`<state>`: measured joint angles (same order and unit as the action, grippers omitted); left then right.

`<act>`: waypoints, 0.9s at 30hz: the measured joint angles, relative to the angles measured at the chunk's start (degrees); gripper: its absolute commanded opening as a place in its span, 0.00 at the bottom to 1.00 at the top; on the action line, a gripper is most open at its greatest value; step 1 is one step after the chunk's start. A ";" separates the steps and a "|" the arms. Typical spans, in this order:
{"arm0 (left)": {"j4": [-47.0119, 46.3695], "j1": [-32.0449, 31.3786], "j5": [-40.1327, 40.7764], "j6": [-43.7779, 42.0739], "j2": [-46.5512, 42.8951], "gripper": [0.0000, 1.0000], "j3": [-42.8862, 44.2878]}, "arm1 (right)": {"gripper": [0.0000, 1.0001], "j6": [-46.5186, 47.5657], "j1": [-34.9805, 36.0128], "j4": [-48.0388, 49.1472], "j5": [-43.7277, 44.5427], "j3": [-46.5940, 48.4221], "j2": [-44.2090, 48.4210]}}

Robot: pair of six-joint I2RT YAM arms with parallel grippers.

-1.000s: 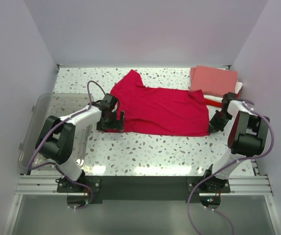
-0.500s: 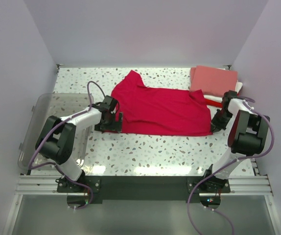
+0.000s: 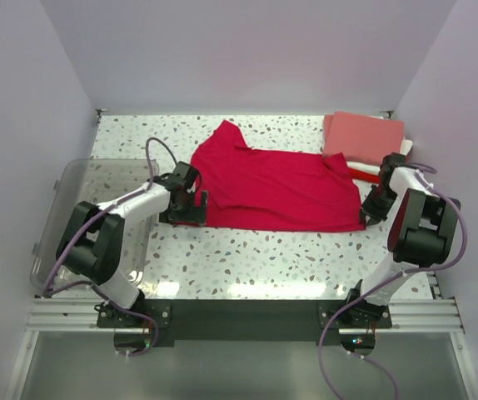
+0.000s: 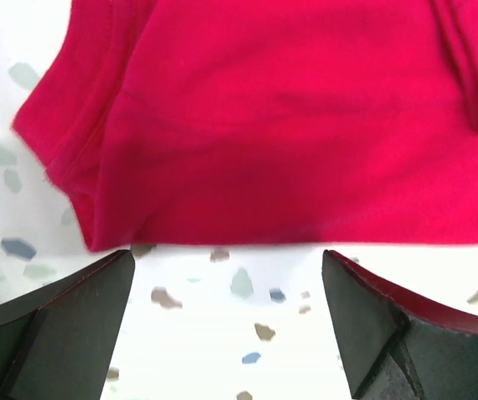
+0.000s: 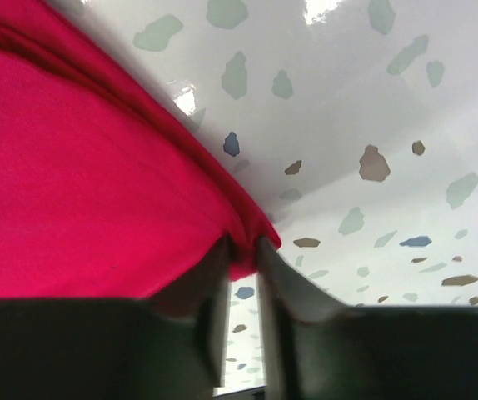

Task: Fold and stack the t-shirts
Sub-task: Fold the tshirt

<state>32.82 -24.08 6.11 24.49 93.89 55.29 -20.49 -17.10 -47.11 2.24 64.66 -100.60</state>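
A crimson-red t-shirt (image 3: 276, 187) lies spread flat across the middle of the speckled table. My left gripper (image 3: 191, 210) is open at the shirt's near left corner; in the left wrist view the shirt's hem (image 4: 222, 167) lies just beyond my gripper (image 4: 226, 325) with bare table between the fingers. My right gripper (image 3: 367, 213) is shut on the shirt's near right corner, and the right wrist view shows my gripper (image 5: 243, 254) pinching the red hem (image 5: 139, 192). A stack of folded shirts, salmon-pink on top (image 3: 364, 137) over white and red, sits at the back right.
A clear plastic bin (image 3: 68, 217) stands at the left edge beside my left arm. White walls close the table at the back and both sides. The folded stack lies close behind my right arm.
The left gripper has shifted slightly left along the shirt's near left corner. The right gripper has edged a little to the right with the shirt's corner, pulling the hem straighter.
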 measured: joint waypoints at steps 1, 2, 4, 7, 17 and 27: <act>0.92 0.00 -0.28 0.07 -0.72 1.00 0.33 | 0.35 0.33 -0.02 -0.07 0.17 0.00 0.26; 2.01 0.00 -0.61 0.20 -1.40 1.00 1.01 | 0.39 0.37 -0.07 -0.11 0.28 0.00 0.92; 4.09 0.00 -1.33 0.52 -2.71 1.00 3.82 | 0.47 0.33 -0.17 -0.20 0.68 0.00 2.78; 5.49 -0.15 -1.97 1.01 -3.63 1.00 8.98 | 0.54 0.37 -0.11 -0.72 1.27 0.44 6.64; 4.28 -0.76 -4.20 1.99 -0.66 1.00 15.65 | 0.56 -2.58 19.85 1.38 3.61 9.07 13.84; -1.86 -0.76 -7.65 2.82 -5.27 1.00 3.93 | 0.46 -5.49 42.82 9.64 -5.38 18.36 2.93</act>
<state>30.96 -24.84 -1.54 27.31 88.62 59.22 -25.98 25.71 -37.47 -3.14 83.02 -97.67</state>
